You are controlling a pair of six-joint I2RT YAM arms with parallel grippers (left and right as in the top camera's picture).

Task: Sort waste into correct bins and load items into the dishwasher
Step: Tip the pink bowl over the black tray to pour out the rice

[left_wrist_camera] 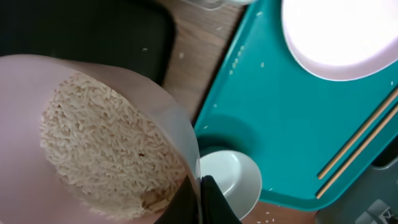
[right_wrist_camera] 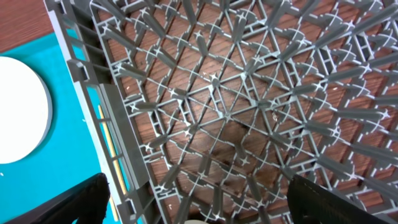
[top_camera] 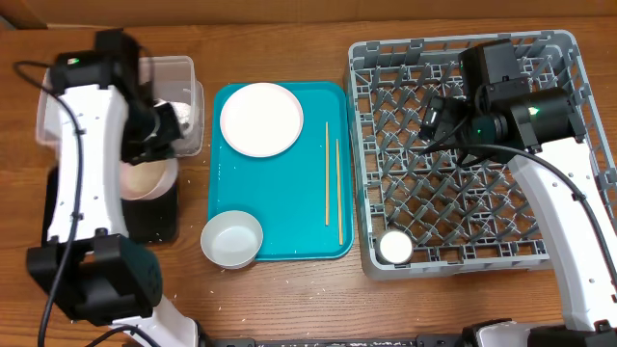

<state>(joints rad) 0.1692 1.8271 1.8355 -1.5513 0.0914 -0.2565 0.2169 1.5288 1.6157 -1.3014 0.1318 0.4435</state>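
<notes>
Bowl [left_wrist_camera: 163, 115] of rice [left_wrist_camera: 106, 149] pinched at rim by left gripper [left_wrist_camera: 200, 194] over black tray [left_wrist_camera: 93, 31] edge; right gripper [right_wrist_camera: 199, 200] spread wide above rack [right_wrist_camera: 217, 93]

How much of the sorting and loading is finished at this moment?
Done: the cup stands in the dish rack. In hand: the left gripper holds a bowl of rice over the black tray. Left: the plate, empty bowl and chopsticks on the teal tray.

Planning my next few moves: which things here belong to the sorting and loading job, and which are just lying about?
Job: rice bowl, plate, empty bowl, chopsticks, cup, clear tub, black tray, dish rack.
Lying about: teal tray.
</notes>
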